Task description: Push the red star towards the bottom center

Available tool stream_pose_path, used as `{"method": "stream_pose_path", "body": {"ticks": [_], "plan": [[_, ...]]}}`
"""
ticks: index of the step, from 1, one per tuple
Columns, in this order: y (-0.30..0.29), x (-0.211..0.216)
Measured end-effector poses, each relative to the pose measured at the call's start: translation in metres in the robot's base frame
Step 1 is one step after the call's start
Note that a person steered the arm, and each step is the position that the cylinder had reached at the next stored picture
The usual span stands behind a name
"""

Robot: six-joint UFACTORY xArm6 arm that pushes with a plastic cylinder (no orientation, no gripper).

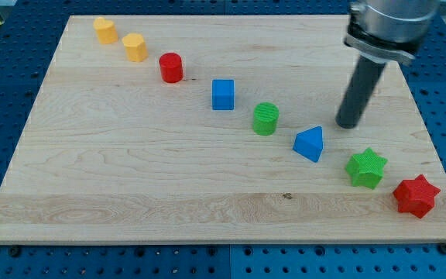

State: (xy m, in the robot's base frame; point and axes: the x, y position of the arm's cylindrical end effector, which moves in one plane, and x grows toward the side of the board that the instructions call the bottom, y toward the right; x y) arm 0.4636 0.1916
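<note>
The red star (416, 195) lies near the board's bottom right corner. My tip (348, 124) rests on the board up and to the left of it, well apart. The tip stands above the green star (366, 167) and just right of the blue triangular block (310, 143), touching neither. The dark rod rises from the tip to the view's top right.
A diagonal row of blocks runs from top left to bottom right: a yellow block (105, 30), a second yellow block (135, 47), a red cylinder (171, 67), a blue cube (223, 94), a green cylinder (266, 118). The wooden board (130, 186) lies on a blue perforated table.
</note>
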Motion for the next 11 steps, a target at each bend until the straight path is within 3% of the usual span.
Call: {"method": "stream_pose_path", "body": {"ticks": [3,6,7,10,11], "plan": [[0.070,0.064],[0.082,0.083],[0.076,0.107],[-0.021,0.109],[-0.002,0.106]]}}
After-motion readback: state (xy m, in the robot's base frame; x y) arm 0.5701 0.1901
